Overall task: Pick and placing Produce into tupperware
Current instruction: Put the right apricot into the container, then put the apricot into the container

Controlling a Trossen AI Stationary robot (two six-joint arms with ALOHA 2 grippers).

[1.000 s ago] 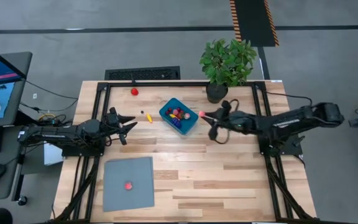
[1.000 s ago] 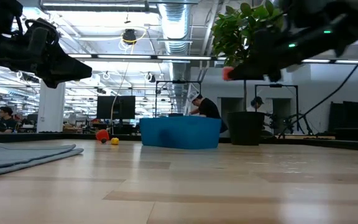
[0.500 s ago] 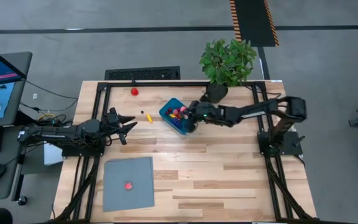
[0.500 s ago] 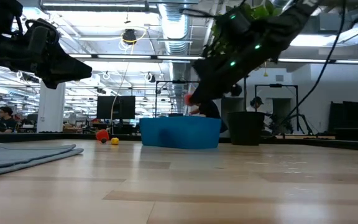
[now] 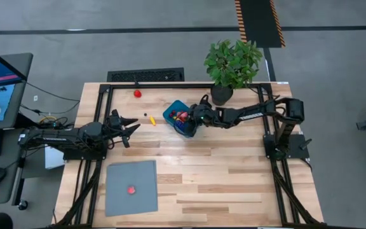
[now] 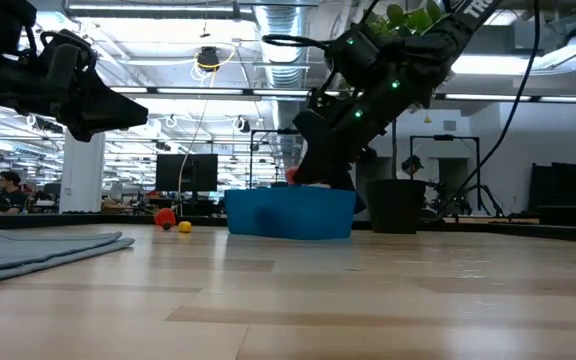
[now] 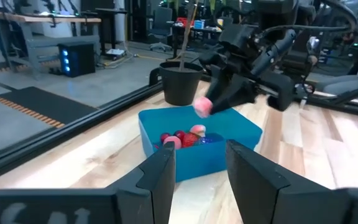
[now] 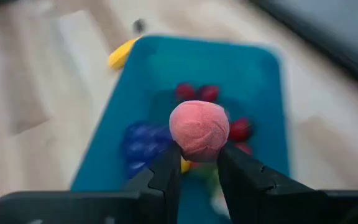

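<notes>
Right gripper (image 8: pixel 197 163) poised directly above the tupperware (image 5: pixel 182 118), its two fingers closed against the sides of a round pink piece of produce (image 8: pixel 199 129), which sits between the fingertips and clear of the container floor. The tupperware, a teal rounded rectangle, lies near the table's (image 5: pixel 234 184) far edge beside the potted plant (image 5: pixel 232 63), its long axis running diagonally across the boards; red, blue and yellow pieces already lie inside it. A red piece (image 5: pixel 137 93) and a yellow piece (image 5: pixel 152 121) rest on the bare wood beyond the container's left end, and another red piece (image 5: pixel 131 189) sits on the grey sheet (image 5: pixel 131 187). Left gripper (image 5: pixel 127 128) waits at the table's left side, fingers parted and empty. No legible brand, label or writing appears on the tupperware or the produce.
</notes>
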